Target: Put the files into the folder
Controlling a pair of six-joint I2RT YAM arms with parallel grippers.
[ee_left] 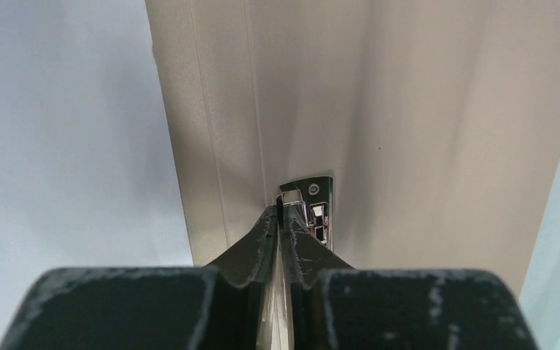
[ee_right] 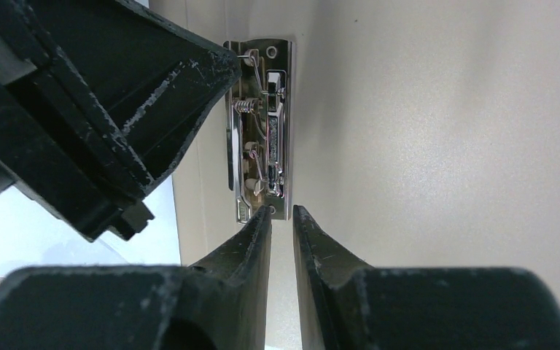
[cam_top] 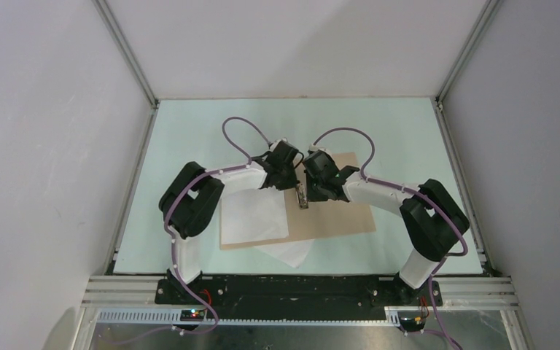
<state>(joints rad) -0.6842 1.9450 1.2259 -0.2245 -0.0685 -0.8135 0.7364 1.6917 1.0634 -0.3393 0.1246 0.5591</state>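
Pincers at the metal clip (ee_right: 266,109) of the open folder (cam_top: 335,211), tabletop (cam_top: 379,131) centre.
The left pincer (ee_left: 280,215) pinches the clip; the right pincer (ee_right: 282,219), slightly parted, holds nothing; the files (cam_top: 255,217) lie on the folder's left-edge half.

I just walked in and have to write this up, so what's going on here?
An open tan folder lies flat on the table. The left hand looks pinched shut on the edge of its metal clip at the spine, while the right hand, narrowly open and empty, sits at one end of the clip. One white sheet rests on the folder's left half; another sticks out past its near edge. Neither looks clipped in yet.
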